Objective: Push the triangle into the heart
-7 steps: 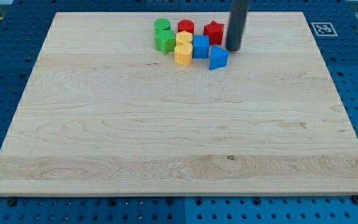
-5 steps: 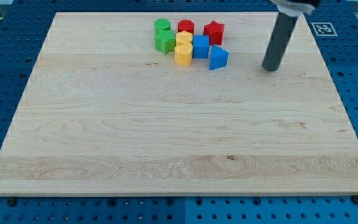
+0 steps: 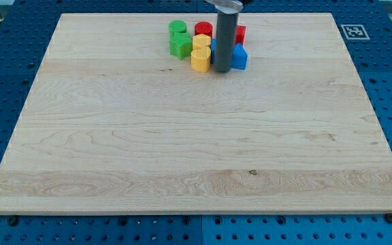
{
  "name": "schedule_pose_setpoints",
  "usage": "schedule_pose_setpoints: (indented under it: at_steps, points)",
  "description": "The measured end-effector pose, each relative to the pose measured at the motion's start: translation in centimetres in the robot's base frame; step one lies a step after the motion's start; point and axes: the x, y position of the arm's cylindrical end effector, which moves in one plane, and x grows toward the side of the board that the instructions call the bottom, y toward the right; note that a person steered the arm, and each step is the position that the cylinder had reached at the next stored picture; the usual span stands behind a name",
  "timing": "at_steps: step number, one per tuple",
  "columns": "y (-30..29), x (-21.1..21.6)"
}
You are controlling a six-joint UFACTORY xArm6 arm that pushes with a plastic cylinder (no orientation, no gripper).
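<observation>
The blue triangle [image 3: 239,57] lies at the right end of the block cluster near the view's top. My tip [image 3: 222,71] stands right at its left side, between it and the lower yellow block [image 3: 200,60], which looks heart-shaped. The rod hides most of the blue cube [image 3: 214,47] behind it. A second yellow block [image 3: 201,43] sits just above the lower yellow one.
A green round block [image 3: 177,27] and a green star [image 3: 180,46] form the cluster's left side. A red round block [image 3: 203,29] and a red star [image 3: 240,33], partly behind the rod, sit along its top. The wooden board [image 3: 182,136] lies on a blue perforated table.
My tip swung out to the right of the cluster, then came back left to stand beside the blue triangle. The triangle has shifted slightly toward the view's top.
</observation>
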Motion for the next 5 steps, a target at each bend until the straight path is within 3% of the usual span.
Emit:
schedule_pose_setpoints:
  at_steps: [4, 5]
  points:
    - [8.2, 1.7]
    - [8.8, -0.3]
